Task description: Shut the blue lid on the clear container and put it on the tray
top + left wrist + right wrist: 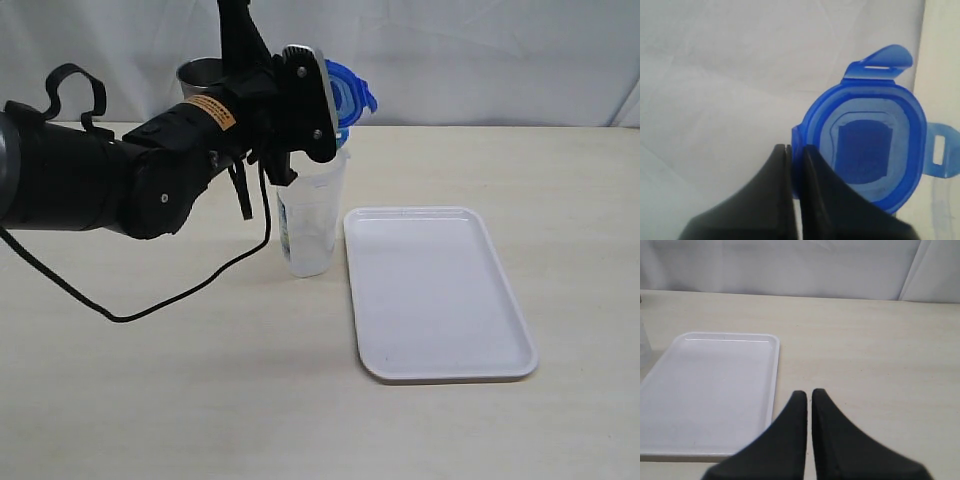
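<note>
Left gripper [796, 147] — jaws drawn almost together, pinching one edge of the round, translucent blue lid [870, 150] with snap-lock flaps. In the exterior view the lid stands nearly on edge above the mouth of the tall, narrow clear container [310, 225] of translucent plastic; whether its lower rim touches the mouth cannot be told. Progress, as judged: the lid is in hand at the container but not laid flat, seated or snapped. The container stands on the pale table [150, 400] just beside the flat, rectangular white plastic tray [440, 300], which holds nothing — so closing and placing both remain. Left arm reaches in from the left, roughly level, crossing in front of a steel tumbler [198, 75]. Right gripper [809, 392], jaws nearly closed on nothing, is held well above the table, away from the tray; it does not show in the exterior view.
</note>
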You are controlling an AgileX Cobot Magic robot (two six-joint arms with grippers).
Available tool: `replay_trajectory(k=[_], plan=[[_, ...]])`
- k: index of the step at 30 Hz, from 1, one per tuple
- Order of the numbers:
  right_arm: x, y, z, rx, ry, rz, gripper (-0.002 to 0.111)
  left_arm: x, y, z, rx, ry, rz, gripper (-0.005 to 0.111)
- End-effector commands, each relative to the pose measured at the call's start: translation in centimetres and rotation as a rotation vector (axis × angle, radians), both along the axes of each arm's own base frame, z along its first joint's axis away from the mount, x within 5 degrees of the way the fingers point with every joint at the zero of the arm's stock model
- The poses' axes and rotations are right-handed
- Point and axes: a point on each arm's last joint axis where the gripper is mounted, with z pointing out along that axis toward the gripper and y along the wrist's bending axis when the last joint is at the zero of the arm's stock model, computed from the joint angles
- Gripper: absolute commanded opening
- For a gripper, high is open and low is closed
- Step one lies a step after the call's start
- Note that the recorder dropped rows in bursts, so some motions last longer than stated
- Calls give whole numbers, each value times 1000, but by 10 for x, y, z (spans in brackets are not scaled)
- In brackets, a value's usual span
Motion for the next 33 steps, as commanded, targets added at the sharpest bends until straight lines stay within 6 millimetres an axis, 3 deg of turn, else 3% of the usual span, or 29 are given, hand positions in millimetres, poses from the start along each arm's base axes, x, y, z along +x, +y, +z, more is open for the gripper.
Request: replay_trajectory(k=[1, 15, 21, 33], plan=[[0, 0, 0, -9, -6, -3, 4, 0, 2, 15, -91, -83, 19, 0], [0, 0, 0, -9, -6, -3, 4, 14, 22, 9, -73, -12, 72, 0], [0, 0, 0, -9, -6, -3, 4, 12, 15, 5, -111, 34, 3, 0], [0, 0, 0, -9, -6, -3, 4, 22, 11, -1, -130, 47, 29, 0]])
